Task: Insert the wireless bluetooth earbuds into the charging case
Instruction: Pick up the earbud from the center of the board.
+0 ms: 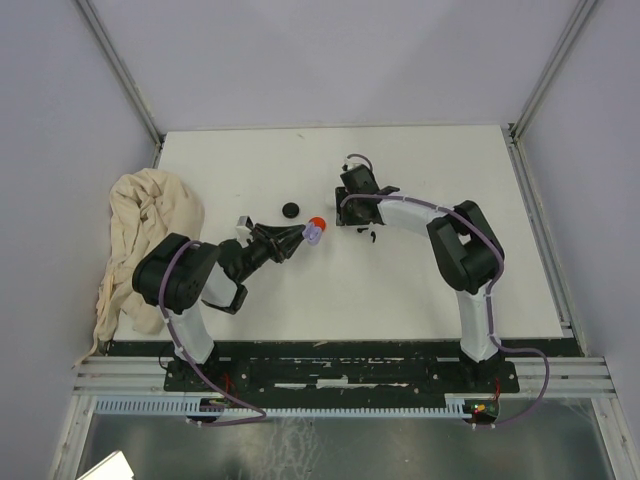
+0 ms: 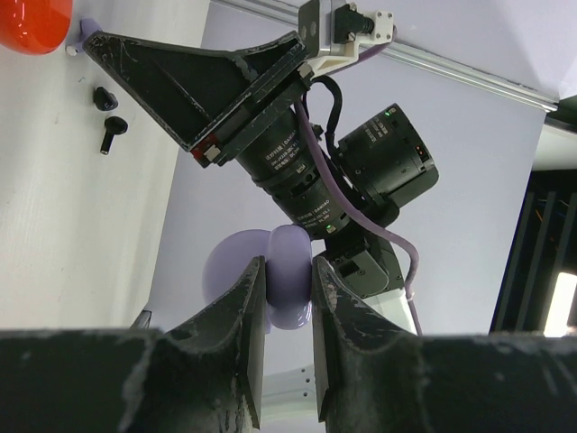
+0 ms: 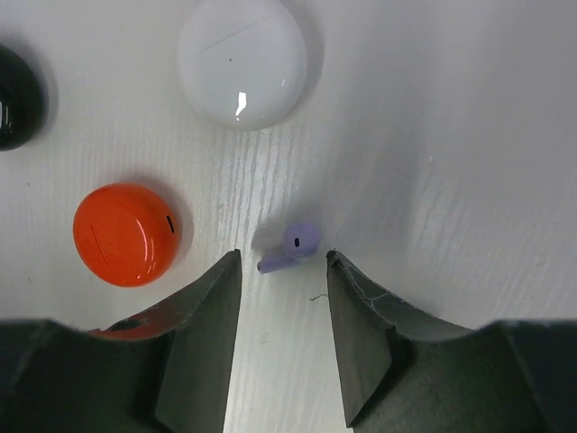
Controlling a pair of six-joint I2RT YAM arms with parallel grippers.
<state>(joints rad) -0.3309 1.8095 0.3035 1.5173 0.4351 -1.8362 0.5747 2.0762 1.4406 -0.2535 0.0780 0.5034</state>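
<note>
lilac plastic is seen at the left, where the charging case (image 2: 233,269) is clamped in the closed left gripper (image 2: 288,271) and held up, seemingly to be presented for loading. further right, the lilac earbud (image 3: 290,248) is left lying on the table (image 3: 469,180), straddled but not yet touched by the parted jaws of the right gripper (image 3: 284,257).

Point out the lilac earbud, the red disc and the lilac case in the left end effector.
lilac earbud (image 3: 300,240), right wrist view, its rounded head.
red disc (image 3: 126,234), right wrist view, middle of its top.
lilac case (image 2: 288,271), left wrist view, its nearer lobe.
</note>
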